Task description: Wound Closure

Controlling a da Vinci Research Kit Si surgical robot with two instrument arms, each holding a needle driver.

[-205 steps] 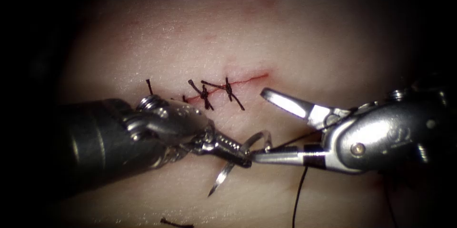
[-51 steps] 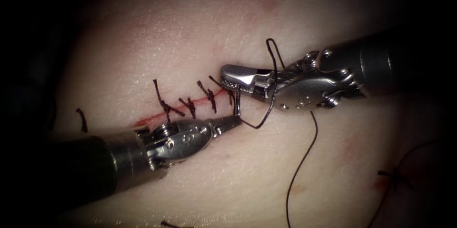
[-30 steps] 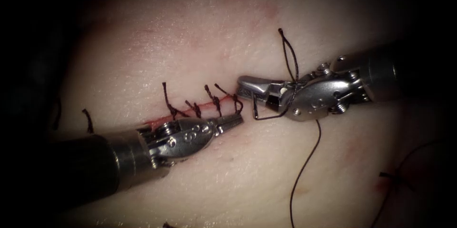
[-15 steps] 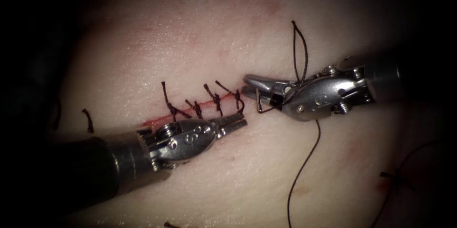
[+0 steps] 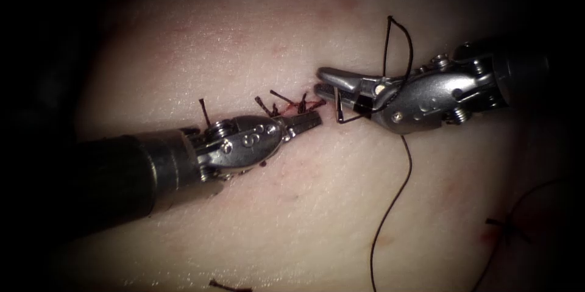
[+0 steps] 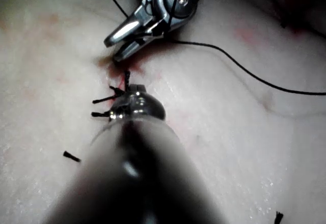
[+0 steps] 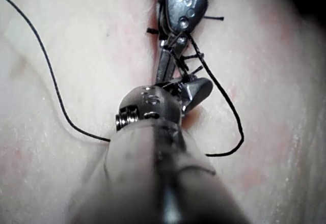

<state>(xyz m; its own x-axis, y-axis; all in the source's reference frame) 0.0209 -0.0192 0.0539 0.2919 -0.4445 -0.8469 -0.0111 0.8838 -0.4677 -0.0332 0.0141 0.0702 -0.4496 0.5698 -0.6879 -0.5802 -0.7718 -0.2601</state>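
Right tool (image 5: 318, 80) grips needle (image 5: 339, 111), clear of tissue (image 5: 256, 42); left tool's (image 5: 315, 119) grasp unclear.

Readable marking: single stamped character, reads as "S" or "5", cannot tell which, on metal wrist housing of left claw (image 5: 303, 122) in endoscope view. Right claw (image 5: 329, 82) housing carries round rivets, screw heads and a stamped character, not clearly legible. Left wrist view and right wrist view: small round marks on metal housings, no text readable. Tissue (image 5: 292, 219): no label, number or sign.
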